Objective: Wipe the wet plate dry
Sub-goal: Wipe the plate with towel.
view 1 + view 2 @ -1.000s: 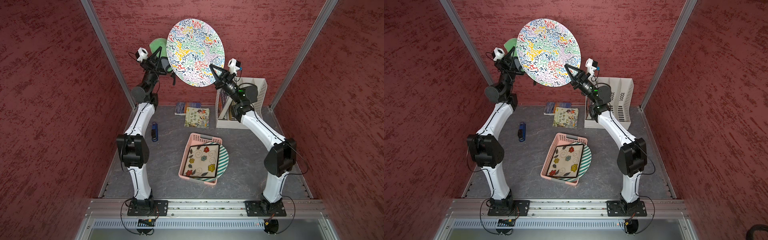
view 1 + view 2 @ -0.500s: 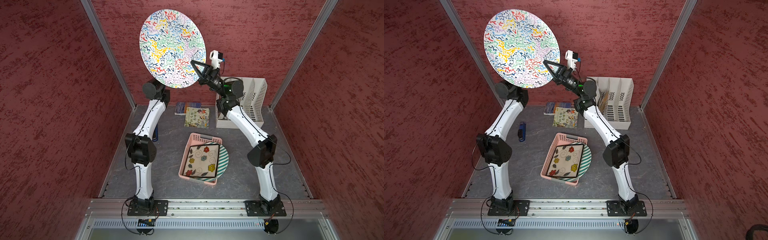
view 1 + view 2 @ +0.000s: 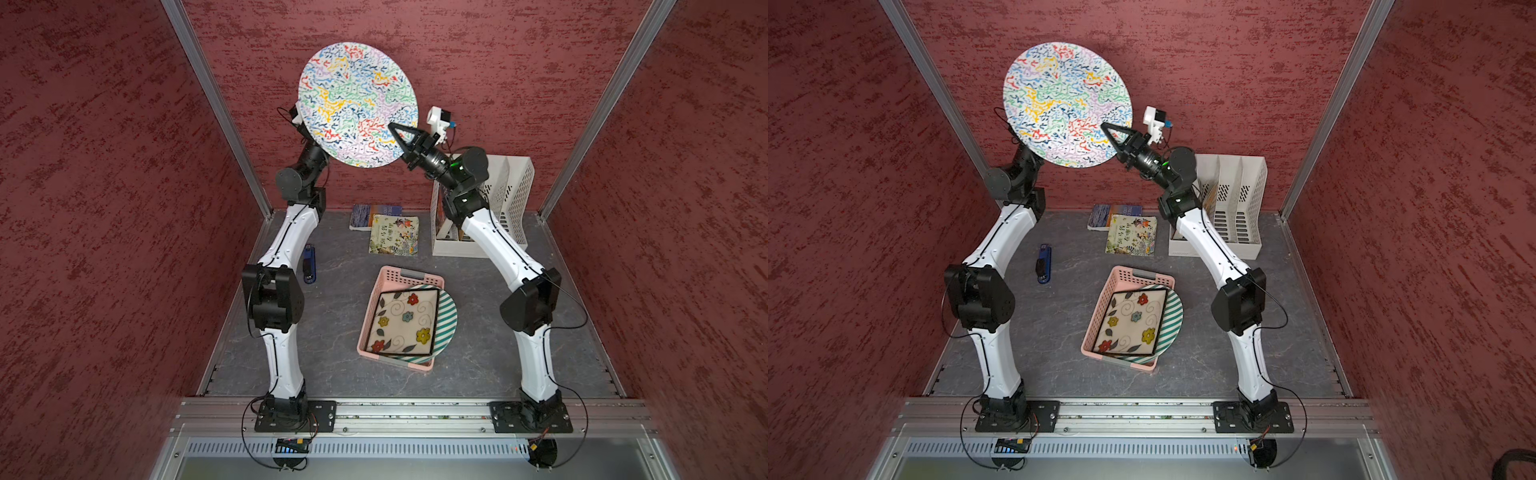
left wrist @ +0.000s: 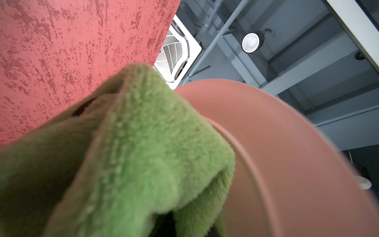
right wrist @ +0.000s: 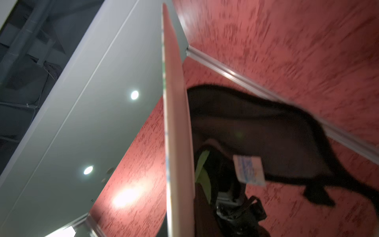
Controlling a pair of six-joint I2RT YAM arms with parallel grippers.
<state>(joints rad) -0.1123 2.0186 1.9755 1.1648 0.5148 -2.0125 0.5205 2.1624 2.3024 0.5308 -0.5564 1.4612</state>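
A round plate (image 3: 357, 104) (image 3: 1067, 104) covered in coloured squiggles is held up high near the back wall, tilted with its face toward the camera head. My right gripper (image 3: 392, 126) (image 3: 1105, 126) is shut on its lower right rim. The right wrist view shows the plate (image 5: 178, 133) edge-on. My left gripper (image 4: 166, 224) is behind the plate, out of sight in both top views, and is shut on a green cloth (image 4: 133, 153). The cloth lies against the plate's plain back (image 4: 287, 153). A sliver of the cloth (image 5: 202, 170) shows in the right wrist view.
A pink basket (image 3: 386, 278) in mid-table holds a square flowered plate (image 3: 403, 322) over a green-striped plate (image 3: 446, 320). Behind it lie books (image 3: 395, 235). At the back right stands a white file rack (image 3: 515, 199), and a blue stapler (image 3: 309, 264) lies by the left arm.
My right arm swung the plate left and higher, then partway back to the right. The green cloth that showed past the plate's left edge is now hidden behind it.
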